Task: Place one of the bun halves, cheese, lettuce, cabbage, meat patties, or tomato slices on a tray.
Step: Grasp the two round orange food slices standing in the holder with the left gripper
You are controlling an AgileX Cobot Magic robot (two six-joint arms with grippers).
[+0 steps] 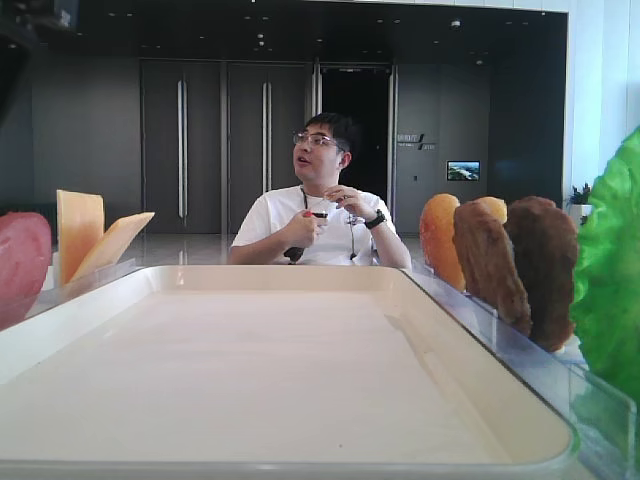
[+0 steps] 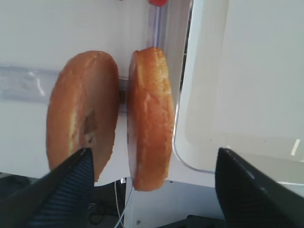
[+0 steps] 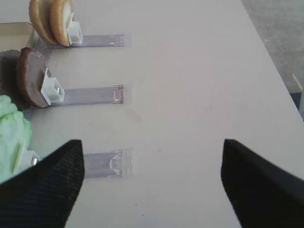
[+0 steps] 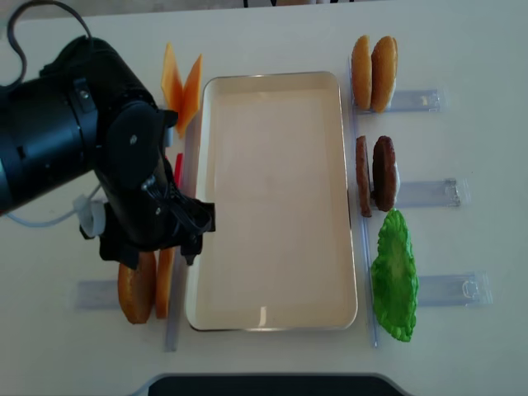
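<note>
From the overhead view I see the left gripper (image 4: 153,247) hanging over the two bun halves (image 4: 136,287) at the tray's (image 4: 276,318) 7 o'clock corner, on the counter (image 4: 272,363). Through the left wrist camera those halves (image 2: 149,118) stand on edge, side by side with a thin gap, flat faces turned toward each other, their discs lined up along the tray's long side. My left jaws are spread wide, one fingertip (image 2: 52,199) below the outer half and the other over the tray rim (image 2: 183,156); neither touches bread. The right gripper (image 3: 149,185) also has its jaws apart, holding nothing, over bare counter beside the lettuce (image 3: 13,135). More bun halves (image 4: 373,73) stand at the tray's 1 o'clock, meat patties (image 4: 375,175) at 3 o'clock, cheese (image 4: 181,87) at 11 o'clock.
</note>
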